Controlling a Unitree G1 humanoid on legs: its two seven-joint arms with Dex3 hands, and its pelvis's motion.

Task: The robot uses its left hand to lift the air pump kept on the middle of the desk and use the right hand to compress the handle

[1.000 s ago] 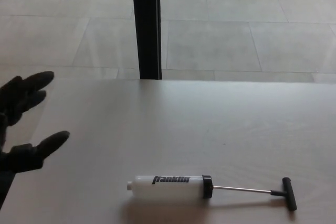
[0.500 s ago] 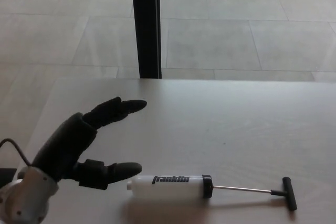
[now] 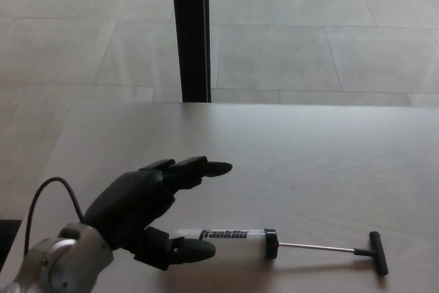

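Note:
The air pump (image 3: 240, 243) lies on its side near the front edge of the pale desk (image 3: 309, 156). It has a white barrel with black lettering, a black collar, a thin metal rod drawn out to the right, and a black T-handle (image 3: 377, 252). My left hand (image 3: 147, 211) comes in from the lower left and is open. Its thumb (image 3: 188, 252) covers the barrel's left end, and its fingers (image 3: 199, 168) reach out above the barrel without closing on it. My right hand is out of the picture.
A black vertical post (image 3: 191, 32) stands behind the desk's far edge. Beyond it is a tiled floor (image 3: 309, 32). A thin black cable (image 3: 48, 193) loops up from my left wrist.
My left hand has moved right and down over the desk. From the left edge it has come to the pump, and its thumb now overlaps the barrel's left end. The pump has not moved.

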